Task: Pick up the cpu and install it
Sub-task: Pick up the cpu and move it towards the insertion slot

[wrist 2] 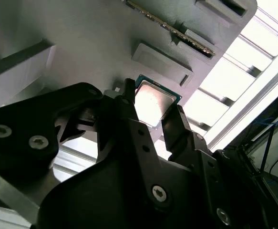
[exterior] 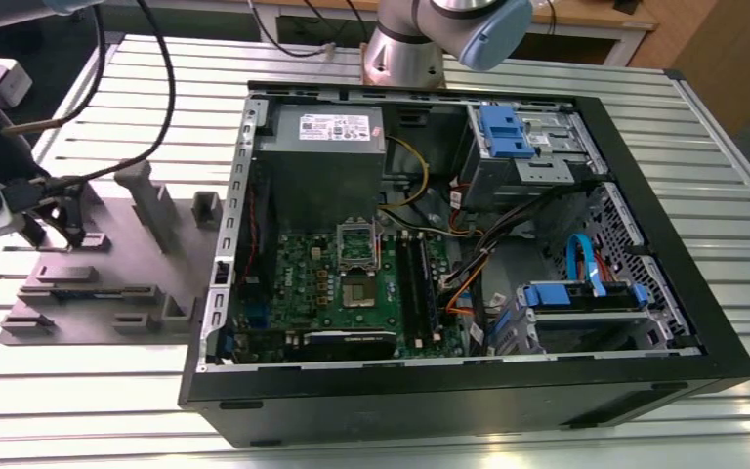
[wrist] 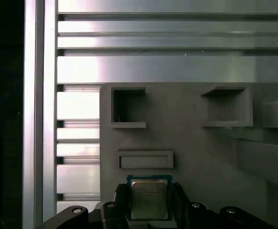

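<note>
The cpu (wrist: 149, 196), a small square chip with a silver-grey top and a thin green rim, sits between my gripper's two black fingers in both wrist views. Both fingers (wrist 2: 129, 98) press against opposite edges of the cpu (wrist 2: 154, 98), so my gripper (wrist 2: 150, 106) is shut on it. It is held low over the grey fixture plate (wrist 2: 81, 43); I cannot tell whether it still touches the plate. In the exterior view my gripper (exterior: 60, 237) is at the left, over that plate (exterior: 114, 269) and well outside the open computer case (exterior: 453, 391). The motherboard's socket (exterior: 355, 293) lies bare, its metal frame (exterior: 355, 239) hinged up.
The fixture plate carries raised blocks (exterior: 147, 200) and recessed pockets (wrist: 128, 107). Inside the case are a power supply (exterior: 329, 127), blue drive brackets (exterior: 506, 132), memory slots (exterior: 414, 278) and loose cables (exterior: 479, 254) beside the socket. The arm's base (exterior: 408, 49) stands behind the case on a slatted metal table (exterior: 740, 195).
</note>
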Tool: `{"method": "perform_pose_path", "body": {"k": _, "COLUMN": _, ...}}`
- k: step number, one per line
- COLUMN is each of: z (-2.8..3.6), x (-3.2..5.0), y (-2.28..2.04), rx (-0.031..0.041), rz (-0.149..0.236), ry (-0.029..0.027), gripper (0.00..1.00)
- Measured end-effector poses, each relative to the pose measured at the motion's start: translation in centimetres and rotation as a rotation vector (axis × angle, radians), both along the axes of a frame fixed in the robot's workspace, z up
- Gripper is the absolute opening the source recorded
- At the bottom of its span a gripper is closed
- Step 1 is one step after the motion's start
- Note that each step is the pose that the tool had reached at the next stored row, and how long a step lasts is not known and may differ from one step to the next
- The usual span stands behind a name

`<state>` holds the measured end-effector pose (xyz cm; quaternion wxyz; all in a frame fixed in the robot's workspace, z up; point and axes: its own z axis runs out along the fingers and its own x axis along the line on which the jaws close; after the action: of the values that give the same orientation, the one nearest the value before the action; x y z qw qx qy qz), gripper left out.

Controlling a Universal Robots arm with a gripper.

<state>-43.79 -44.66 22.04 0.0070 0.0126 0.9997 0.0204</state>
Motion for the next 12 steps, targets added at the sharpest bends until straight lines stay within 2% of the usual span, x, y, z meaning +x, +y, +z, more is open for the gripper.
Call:
{"method": "perform_pose_path", "body": {"k": 7, "z": 2.10, "x": 0.00, "y": 0.00, "rx": 0.0004, "rz": 0.000, "ry": 0.0001, "gripper": 0.47}}
{"method": "perform_pose_path", "body": {"k": 8, "z": 2.28, "x": 0.00, "y": 0.00, "rx": 0.0005, "rz": 0.000, "ry": 0.0001, "gripper": 0.47}}
{"method": "perform_pose_path", "body": {"k": 12, "z": 2.33, "x": 0.00, "y": 0.00, "rx": 0.0005, "rz": 0.000, "ry": 0.0001, "gripper": 0.47}}
